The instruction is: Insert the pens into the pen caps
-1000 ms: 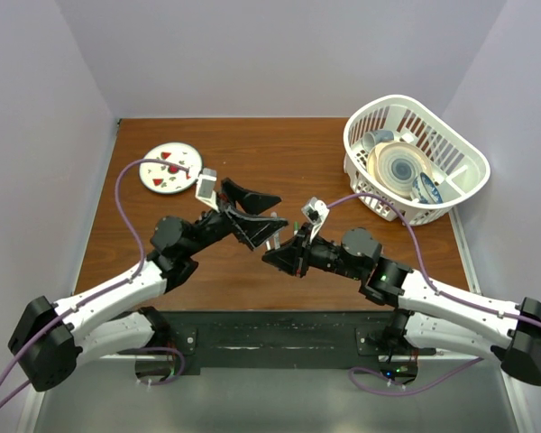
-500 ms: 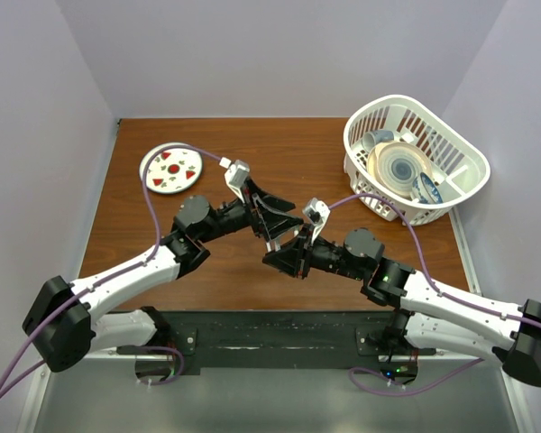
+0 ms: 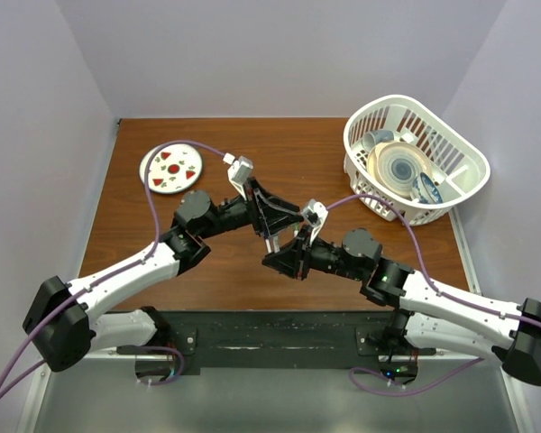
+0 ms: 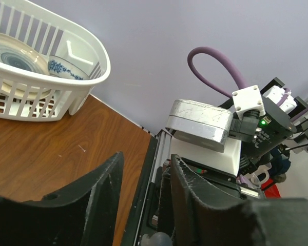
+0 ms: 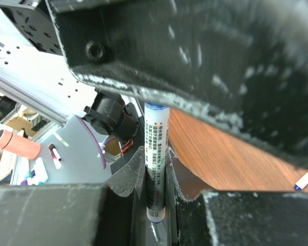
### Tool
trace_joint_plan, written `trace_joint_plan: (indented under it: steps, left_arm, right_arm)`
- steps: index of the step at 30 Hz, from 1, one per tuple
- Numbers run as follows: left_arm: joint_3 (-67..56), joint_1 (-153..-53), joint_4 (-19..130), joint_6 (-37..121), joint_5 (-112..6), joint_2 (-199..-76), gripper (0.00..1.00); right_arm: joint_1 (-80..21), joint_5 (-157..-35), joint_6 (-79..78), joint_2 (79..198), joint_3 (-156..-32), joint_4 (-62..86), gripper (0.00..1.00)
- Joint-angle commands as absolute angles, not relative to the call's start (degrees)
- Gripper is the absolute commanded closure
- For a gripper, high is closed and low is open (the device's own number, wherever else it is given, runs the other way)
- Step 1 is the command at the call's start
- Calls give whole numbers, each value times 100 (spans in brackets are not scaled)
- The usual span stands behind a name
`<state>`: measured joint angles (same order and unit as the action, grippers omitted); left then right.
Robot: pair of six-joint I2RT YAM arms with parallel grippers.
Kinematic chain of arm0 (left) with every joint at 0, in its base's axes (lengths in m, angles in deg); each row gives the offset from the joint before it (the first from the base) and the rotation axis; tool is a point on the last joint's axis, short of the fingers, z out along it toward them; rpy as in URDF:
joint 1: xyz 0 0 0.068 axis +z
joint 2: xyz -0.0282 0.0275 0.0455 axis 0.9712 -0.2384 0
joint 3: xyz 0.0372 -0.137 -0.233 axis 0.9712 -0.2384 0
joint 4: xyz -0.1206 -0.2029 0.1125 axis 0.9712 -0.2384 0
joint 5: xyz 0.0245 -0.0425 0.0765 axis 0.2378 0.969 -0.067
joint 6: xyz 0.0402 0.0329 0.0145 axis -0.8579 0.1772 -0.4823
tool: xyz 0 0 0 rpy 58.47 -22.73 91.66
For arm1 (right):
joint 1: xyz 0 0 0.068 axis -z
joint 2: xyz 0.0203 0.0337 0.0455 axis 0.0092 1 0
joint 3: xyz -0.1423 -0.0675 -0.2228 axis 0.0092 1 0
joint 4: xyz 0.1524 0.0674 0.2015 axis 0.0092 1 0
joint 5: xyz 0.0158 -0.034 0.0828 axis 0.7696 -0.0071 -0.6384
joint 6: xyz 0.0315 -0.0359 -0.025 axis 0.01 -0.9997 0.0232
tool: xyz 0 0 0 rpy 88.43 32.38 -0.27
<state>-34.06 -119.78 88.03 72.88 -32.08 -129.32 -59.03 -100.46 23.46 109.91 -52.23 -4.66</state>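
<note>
Above the middle of the brown table (image 3: 343, 144), the left gripper (image 4: 146, 160) and the right gripper (image 5: 155, 174) are brought tip to tip, the left one reaching in from the upper left of the top view and the right one from the lower right. A white-barrelled pen (image 5: 155, 154) is pinched between the fingers (image 5: 128, 179) of the right gripper and is held across them, its blue-banded end pointing away and passing out of sight behind the black body of the left gripper. From the left wrist, the tips of the left gripper are seen standing somewhat apart with a narrow gap between them; a small rounded grey shape (image 4: 154, 240) is seen low in that gap, and it cannot be told what it is or whether the fingers press on it. A second pen (image 5: 306, 179), white with a blue end, is seen lying flat on the wood at the right edge of the right wrist view. A white slatted basket (image 3: 404, 98) holding a blue-ringed dish (image 3: 398, 169) is placed at the far right of the table, and a round plate (image 3: 173, 183) with red marks at the far left, both well apart from the grippers.
</note>
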Motion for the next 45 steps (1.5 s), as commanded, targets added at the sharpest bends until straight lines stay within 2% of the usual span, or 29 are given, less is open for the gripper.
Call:
trace_joint_plan:
  steps: [1, 4, 5, 7, 13, 21, 32, 45]
  left_arm:
    - [-3131, -11998, 8796, 7230, -3033, -12954, 57]
    - [-3114, -11989, 8779, 7247, -2928, -13006, 73]
    - [-3114, -11989, 8770, 7265, -2884, -13024, 84]
    - [-3114, -11989, 8779, 7387, -2718, -13076, 100]
    - [-4044, -12059, 9937, 8405, -2594, -12902, 100]
    - [-4792, -12244, 10255, 8566, -2629, -12848, 100]
    - [-5573, -12490, 10351, 8337, -2848, -12725, 100]
    - [-6085, -13035, 11547, 8917, -3042, -13393, 100]
  right_arm:
    - [-5942, -10128, 2258, 11046, -5362, -554, 100]
    - [-5942, -10111, 2267, 11046, -5380, -554, 100]
    - [-5942, -10111, 2267, 11046, -5380, -554, 100]
    - [-5942, -10076, 2258, 11064, -5432, -554, 100]
    - [-5942, -9198, 2003, 10888, -5573, -976, 100]
    - [-5819, -8662, 1688, 11300, -6521, -985, 100]
    - [-5414, -9011, 940, 11670, -7726, -397, 100]
    - [-5274, -9320, 175, 12557, -9395, 175, 100]
